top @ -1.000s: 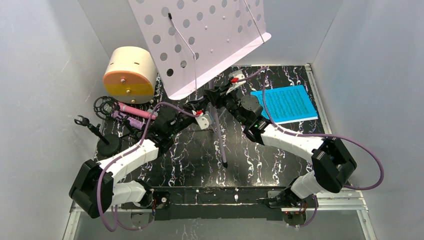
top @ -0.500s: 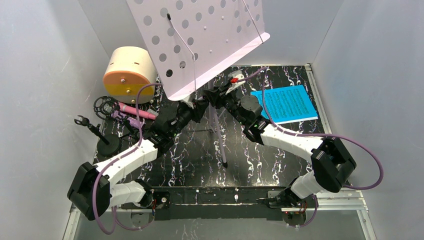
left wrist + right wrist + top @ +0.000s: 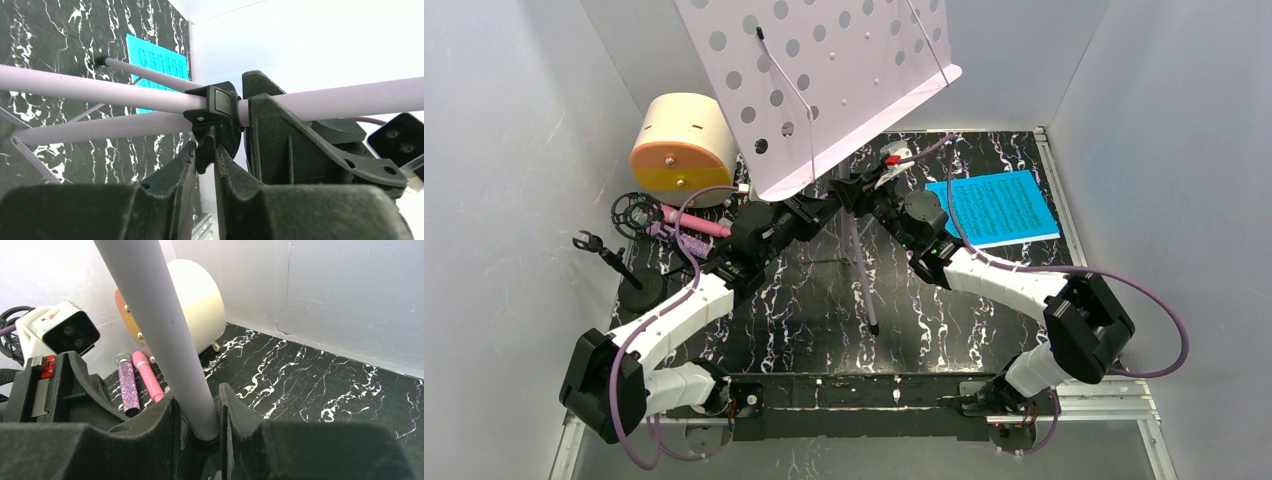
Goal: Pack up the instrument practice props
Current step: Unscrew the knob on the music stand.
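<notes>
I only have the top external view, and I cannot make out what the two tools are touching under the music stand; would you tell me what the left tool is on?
Observer: The left wrist view shows the left tool pinched on the black lever of the clamp collar around the lilac pole.
Operator: And the right tool, please?
Observer: Its wrist view shows the right tool closed around the lilac pole itself.
</notes>
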`<state>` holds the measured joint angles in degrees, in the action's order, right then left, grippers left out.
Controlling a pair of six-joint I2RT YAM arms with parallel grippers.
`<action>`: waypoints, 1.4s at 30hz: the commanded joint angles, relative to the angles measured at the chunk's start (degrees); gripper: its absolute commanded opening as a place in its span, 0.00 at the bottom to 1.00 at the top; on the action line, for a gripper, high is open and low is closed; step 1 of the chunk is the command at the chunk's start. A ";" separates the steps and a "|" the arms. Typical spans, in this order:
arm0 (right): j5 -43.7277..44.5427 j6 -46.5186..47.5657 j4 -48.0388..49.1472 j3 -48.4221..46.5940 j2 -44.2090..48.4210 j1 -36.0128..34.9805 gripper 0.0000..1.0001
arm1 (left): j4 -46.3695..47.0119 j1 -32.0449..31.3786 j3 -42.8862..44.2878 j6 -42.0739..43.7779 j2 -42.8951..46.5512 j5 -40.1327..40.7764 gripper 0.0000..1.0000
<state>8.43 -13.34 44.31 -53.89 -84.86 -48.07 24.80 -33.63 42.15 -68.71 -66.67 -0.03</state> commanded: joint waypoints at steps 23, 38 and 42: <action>-0.91 -8.73 -8.95 2.18 -0.40 -1.23 0.01 | 5.39 2.78 -2.60 89.92 11.42 -20.83 0.85; -2.45 -9.24 -8.72 2.44 -0.06 -1.00 0.01 | 14.66 -3.20 -8.14 130.96 6.54 -17.93 0.73; -2.45 -9.36 -8.72 2.49 0.04 -0.99 0.01 | 14.93 -3.68 -7.17 131.63 4.24 -18.69 0.68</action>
<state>8.32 -13.34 44.18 -53.82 -84.68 -48.07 36.82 -36.64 32.82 59.24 -61.01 -18.55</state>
